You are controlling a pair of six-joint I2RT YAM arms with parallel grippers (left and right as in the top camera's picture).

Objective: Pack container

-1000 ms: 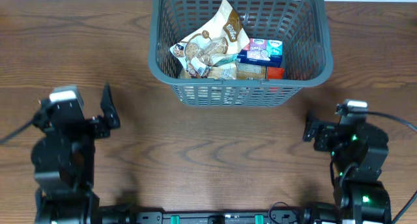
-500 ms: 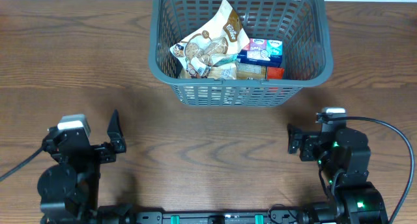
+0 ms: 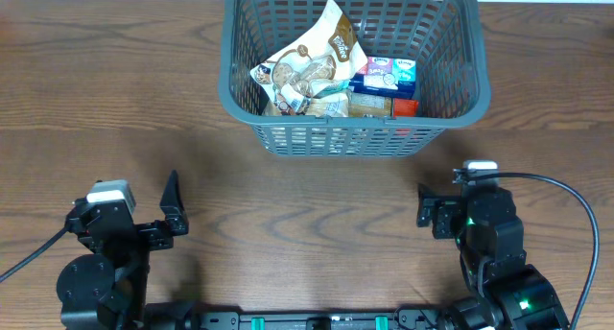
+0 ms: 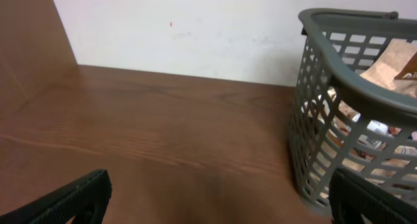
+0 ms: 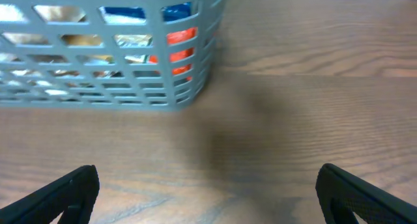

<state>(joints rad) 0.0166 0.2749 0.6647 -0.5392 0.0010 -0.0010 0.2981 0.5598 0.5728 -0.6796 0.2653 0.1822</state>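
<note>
The left gripper (image 4: pixel 221 208) and right gripper (image 5: pixel 215 201) are both hanging empty, jaws spread wide. The container (image 3: pixel 336 138) is sitting on the table (image 3: pixel 307 224) ahead of them, forward-right of the left jaws, forward-left of the right and nearer those, its long axis running crosswise, snack packets (image 3: pixel 317 66) lying inside.

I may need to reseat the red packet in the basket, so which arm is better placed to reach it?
Probably right. The red packet sits in the basket's right near corner, facing the open right gripper; the left gripper waits off the basket's opposite side.
</note>
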